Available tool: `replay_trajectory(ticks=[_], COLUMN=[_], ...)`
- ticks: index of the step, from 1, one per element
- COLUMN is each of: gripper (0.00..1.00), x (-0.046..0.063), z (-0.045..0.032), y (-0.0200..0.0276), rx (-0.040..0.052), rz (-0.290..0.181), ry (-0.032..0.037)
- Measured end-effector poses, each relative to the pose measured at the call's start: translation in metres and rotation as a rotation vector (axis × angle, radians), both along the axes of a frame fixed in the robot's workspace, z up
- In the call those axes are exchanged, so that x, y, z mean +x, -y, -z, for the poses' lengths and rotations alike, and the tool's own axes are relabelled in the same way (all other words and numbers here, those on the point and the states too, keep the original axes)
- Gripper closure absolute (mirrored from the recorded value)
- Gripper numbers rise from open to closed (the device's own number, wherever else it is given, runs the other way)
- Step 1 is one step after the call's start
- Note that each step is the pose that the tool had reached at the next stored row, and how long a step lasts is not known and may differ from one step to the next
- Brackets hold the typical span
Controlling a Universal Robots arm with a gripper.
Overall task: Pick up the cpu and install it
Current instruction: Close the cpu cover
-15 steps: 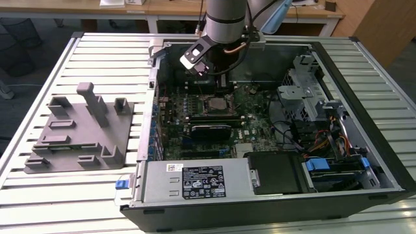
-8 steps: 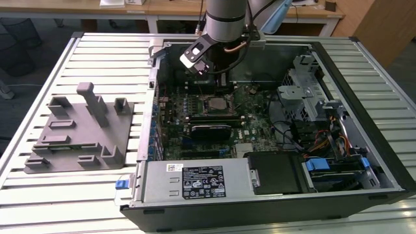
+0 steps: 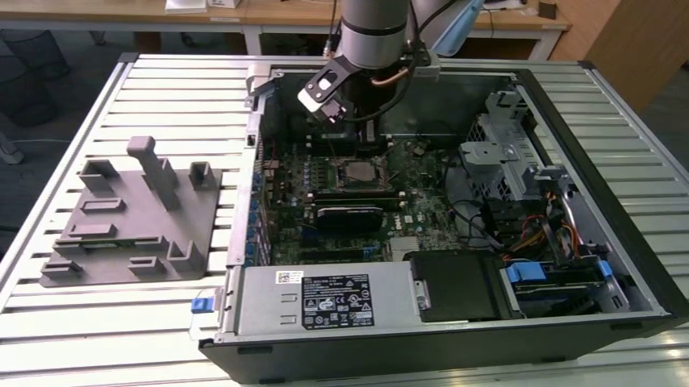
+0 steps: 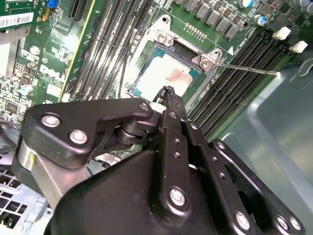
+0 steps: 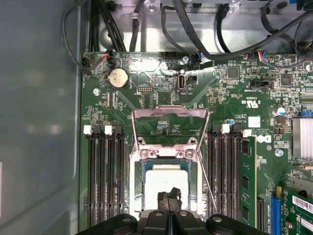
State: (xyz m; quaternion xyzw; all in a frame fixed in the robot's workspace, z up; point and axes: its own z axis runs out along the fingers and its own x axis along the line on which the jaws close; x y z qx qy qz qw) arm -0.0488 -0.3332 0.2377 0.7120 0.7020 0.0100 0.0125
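Exterior view: the arm [image 3: 372, 28] stands over the socket [image 3: 356, 171] inside the computer case [image 3: 635, 242].

Second wrist view: the gripper [image 4: 168, 92], fingers pressed together and pinching nothing, is poised over the cpu [image 4: 161, 73], which lies flat in the socket. Contact cannot be determined.

First wrist view: the load plate [image 5: 168, 122] stands raised.

Assessment: the chip is light, stiff and thin, with a slick top and probably a fragile underside. Hold it by opposite rim edges.

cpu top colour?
The cpu top is silvery white; clearest in the first wrist view.
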Motion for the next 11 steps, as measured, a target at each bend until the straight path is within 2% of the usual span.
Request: replay_trajectory(ticks=[11], gripper=[0.89], x=[0.000], z=[-0.0138], y=[-0.0001], rx=[0.0002], rz=[0.000], ry=[0.0002])
